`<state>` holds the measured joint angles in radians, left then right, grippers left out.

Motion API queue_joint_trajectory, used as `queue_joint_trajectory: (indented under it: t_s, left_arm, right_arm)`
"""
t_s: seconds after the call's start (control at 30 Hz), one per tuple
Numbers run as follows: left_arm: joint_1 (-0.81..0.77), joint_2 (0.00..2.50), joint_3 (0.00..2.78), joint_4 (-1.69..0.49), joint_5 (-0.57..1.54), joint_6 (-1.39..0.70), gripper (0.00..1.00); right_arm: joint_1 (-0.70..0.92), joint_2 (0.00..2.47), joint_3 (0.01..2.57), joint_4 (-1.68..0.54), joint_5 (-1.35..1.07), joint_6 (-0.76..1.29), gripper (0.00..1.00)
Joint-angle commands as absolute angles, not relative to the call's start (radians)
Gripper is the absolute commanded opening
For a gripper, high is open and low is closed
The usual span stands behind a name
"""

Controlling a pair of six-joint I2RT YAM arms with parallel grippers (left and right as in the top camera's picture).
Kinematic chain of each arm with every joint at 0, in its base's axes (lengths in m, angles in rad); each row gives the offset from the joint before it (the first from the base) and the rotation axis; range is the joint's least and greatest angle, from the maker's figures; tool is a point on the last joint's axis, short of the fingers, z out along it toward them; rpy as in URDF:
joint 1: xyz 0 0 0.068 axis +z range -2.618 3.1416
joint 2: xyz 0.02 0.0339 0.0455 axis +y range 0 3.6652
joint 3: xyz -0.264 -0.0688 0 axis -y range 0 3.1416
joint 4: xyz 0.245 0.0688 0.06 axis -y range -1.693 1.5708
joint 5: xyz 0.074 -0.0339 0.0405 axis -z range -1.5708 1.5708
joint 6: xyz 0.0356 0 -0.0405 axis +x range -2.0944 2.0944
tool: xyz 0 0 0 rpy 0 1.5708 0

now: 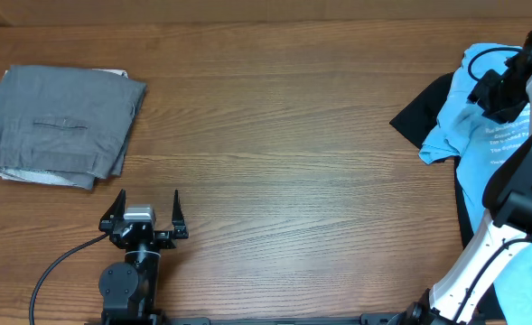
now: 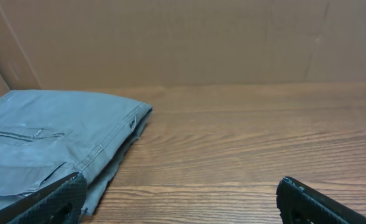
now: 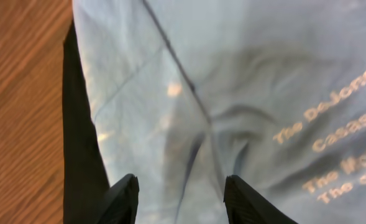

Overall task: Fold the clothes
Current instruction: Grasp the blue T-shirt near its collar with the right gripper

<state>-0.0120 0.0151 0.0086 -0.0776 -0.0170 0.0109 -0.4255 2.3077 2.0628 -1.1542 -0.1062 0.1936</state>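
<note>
Lying directly beneath the right gripper (image 3: 181, 182), the light blue T-shirt (image 1: 479, 144) is seen crumpled and unfolded, with its white lettering (image 3: 341, 146) turned upward. The two fingers (image 3: 124, 200) of that gripper are held apart, and nothing is clasped between them. Only rumpled blue cloth with a seam and a few soft creases is framed in the gap. Whether the fingertips are pressed into the fabric cannot be told from the wrist view. The lettering is found ahead of the gripper and to its right in that view. A black garment (image 3: 81, 155) is partly covered by the shirt, and its edge is shown just to the left of the left-hand finger. Beyond that edge, bare wood of the table (image 1: 293, 135) is exposed.

The left gripper (image 1: 148, 195) is held raised over the table, well apart from the shirt. Its jaws are spread wide, and nothing is held in them. A folded pair of grey trousers (image 2: 40, 137) is laid ahead of this gripper and off to its left, near it but not touched by either finger (image 2: 53, 200). A pocket welt (image 2: 27, 133) is visible on the top layer of the trousers. Straight ahead of the left gripper only the wood grain and a plain brown wall (image 2: 189, 37) are shown.
</note>
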Motion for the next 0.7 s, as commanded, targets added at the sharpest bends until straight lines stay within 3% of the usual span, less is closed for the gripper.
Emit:
queue_joint_trajectory:
  t_s: [0.0,0.67]
  left_arm:
    - [-0.015,0.006,0.005,-0.075,-0.026,0.030,1.00]
    - [-0.015,0.006,0.005,-0.075,-0.026,0.030,1.00]
  right_arm:
    - [-0.425,2.301,2.080,-1.131,-0.118,0.174,0.50]
    - [-0.428,2.302,1.874,-0.927,-0.085,0.178,0.50]
